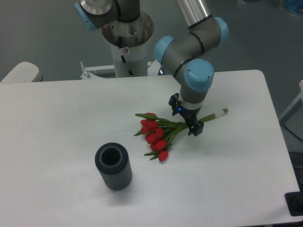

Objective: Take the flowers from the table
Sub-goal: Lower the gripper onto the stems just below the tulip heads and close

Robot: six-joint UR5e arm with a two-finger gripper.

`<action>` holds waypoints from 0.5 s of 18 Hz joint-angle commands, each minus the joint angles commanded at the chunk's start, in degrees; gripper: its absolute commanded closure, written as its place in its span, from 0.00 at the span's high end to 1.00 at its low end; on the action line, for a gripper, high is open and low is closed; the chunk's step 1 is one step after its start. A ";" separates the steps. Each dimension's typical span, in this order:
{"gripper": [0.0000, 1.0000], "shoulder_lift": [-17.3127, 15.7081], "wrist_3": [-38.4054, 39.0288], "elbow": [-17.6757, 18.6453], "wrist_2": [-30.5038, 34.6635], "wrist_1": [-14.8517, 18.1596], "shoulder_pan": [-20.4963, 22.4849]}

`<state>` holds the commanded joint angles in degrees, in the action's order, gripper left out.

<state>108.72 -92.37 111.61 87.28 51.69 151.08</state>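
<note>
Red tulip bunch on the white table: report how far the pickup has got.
Done: the two-finger gripper is positioned over the green stems of the red tulip bunch, fingers either side. In hand: the grasp itself; the jaws look open, though that is hard to confirm. Left: closing and lifting, since the bunch lies flat on the white rectangular table, near the dark grey ribbed cylinder.

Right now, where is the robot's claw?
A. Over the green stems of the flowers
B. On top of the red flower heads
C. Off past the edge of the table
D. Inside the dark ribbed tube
A: the gripper sits over the green stems of the flowers, just right of the red heads, well away from the dark ribbed cylinder standing on the table.
</note>
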 joint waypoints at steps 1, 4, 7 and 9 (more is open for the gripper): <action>1.00 0.09 0.00 0.70 -0.35 -1.40 -0.09; 1.00 0.26 0.17 2.20 -0.62 -3.61 -0.35; 1.00 0.70 0.79 3.26 -2.11 -5.98 -0.35; 1.00 0.97 1.14 3.44 -2.11 -6.60 -0.61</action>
<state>109.69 -91.23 115.05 85.17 45.09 150.47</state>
